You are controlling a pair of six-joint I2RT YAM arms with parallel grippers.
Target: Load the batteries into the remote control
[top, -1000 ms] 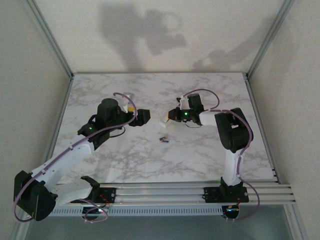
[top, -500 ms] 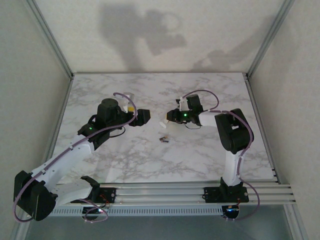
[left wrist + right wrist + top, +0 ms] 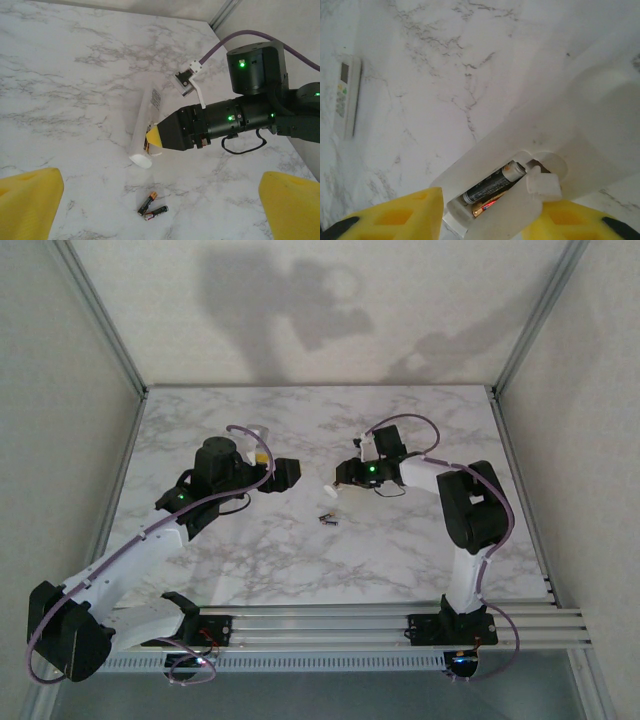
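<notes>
1. Top external view: the remote control (image 3: 329,489) lies near the middle of the marble desk (image 3: 250,560). The right gripper (image 3: 337,483) is at it, and the left gripper (image 3: 290,474) hangs just to its left, apart from it.
2. Two loose batteries (image 3: 152,207) lie close together on the desk, near the remote control's rounded end and clear of both grippers.
3. Left wrist view: the left gripper's yellow fingers (image 3: 27,200) stand wide apart above the desk.
4. Right wrist view: the remote control's battery compartment (image 3: 490,195) is uncovered. A dark cell (image 3: 492,184) with a silvery end lies inside it, with a reddish-copper cell (image 3: 487,206) beside it.
5. The right gripper's yellow fingers stand apart, one on either side of the remote control's open end. I cannot tell whether they press on it.
6. A second remote (image 3: 345,95), with a small screen and buttons, lies flat on the desk well apart from the first.
</notes>
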